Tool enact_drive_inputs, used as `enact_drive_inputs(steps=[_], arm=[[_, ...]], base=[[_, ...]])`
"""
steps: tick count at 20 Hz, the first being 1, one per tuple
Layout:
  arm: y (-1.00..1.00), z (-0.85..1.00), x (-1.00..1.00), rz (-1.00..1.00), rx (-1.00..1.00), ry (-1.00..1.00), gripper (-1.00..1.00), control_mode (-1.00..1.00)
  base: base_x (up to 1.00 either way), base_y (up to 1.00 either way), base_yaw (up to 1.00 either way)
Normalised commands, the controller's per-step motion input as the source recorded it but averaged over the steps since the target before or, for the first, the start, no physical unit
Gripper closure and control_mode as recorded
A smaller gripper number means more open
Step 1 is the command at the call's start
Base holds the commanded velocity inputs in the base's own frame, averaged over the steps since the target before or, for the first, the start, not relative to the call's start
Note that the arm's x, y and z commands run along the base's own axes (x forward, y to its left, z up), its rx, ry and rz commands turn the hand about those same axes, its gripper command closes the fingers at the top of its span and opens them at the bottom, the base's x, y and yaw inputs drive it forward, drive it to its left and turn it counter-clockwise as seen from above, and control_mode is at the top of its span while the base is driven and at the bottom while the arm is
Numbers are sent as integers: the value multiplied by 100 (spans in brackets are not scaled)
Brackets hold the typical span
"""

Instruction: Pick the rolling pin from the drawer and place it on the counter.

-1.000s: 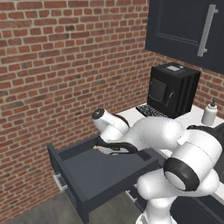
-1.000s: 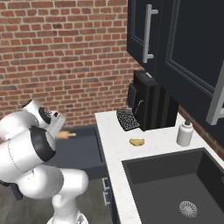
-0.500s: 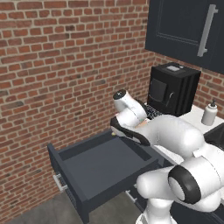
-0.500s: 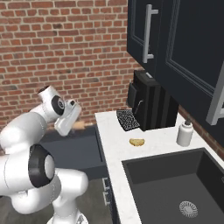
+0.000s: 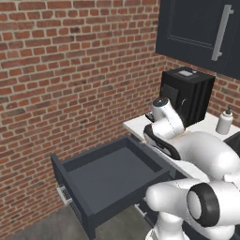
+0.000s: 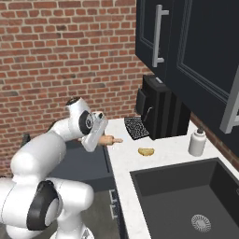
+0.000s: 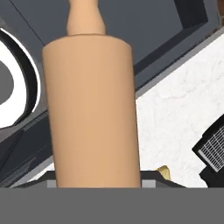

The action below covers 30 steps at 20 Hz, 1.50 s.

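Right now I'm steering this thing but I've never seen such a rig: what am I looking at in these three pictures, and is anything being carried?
It is a white robot arm on a driving base in a simulated kitchen. Two pictures come from cameras on the base, behind the arm to either side; the third looks along the hand. The hand is shut on the rolling pin, carried at the edge of the white counter, with the drawer pulled out below. On the counter stand a black appliance, a white bottle and a small yellowish lump, beside a dark sink.
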Motion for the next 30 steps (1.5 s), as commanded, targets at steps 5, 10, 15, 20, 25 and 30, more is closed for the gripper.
enact_drive_inputs(steps=[5,10,15,20,25,30], arm=[[-87,0,0,0,8,-1,100,-100],[-57,-7,29,5,4,0,100,-100],[-24,-37,45,5,0,0,100,-100],[0,-54,23,2,0,3,100,-100],[-8,-32,6,0,0,5,100,-100],[-39,-11,0,0,1,4,100,-100]], base=[[0,0,0],[0,0,0],[0,0,0],[0,0,0],[0,0,0],[0,0,0]])
